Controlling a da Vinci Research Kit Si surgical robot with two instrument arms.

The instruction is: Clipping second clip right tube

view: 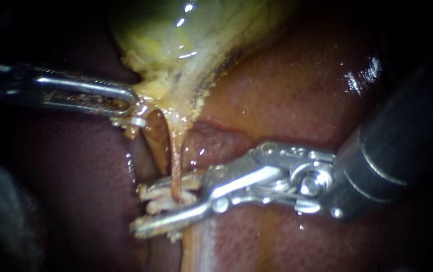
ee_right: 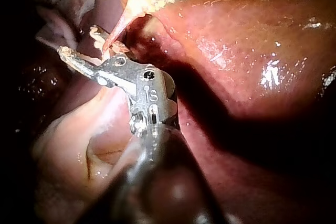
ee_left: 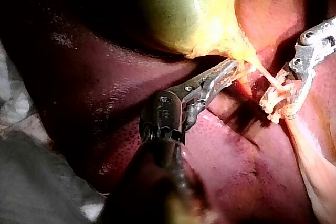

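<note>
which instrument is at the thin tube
The right instrument: its open jaws straddle the tube below the gallbladder. The left instrument instead grips the gallbladder's neck, higher up.

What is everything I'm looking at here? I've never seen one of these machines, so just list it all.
gallbladder: one, glossy yellow-green, at the top of the endoscope view.
liver: one, dark red-brown, around and beneath the gallbladder.
tube: one, thin, pale orange, running from the gallbladder's narrow end down between the right instrument's jaws.
clip: pale whitish, on the tube between those jaws; how many there are is unclear.
left instrument: one, silver metal, coming in from the left, jaws shut on the gallbladder's narrow end.
right instrument: one, silver tip on a dark shaft, coming in from the right, jaws open around the tube.
</note>
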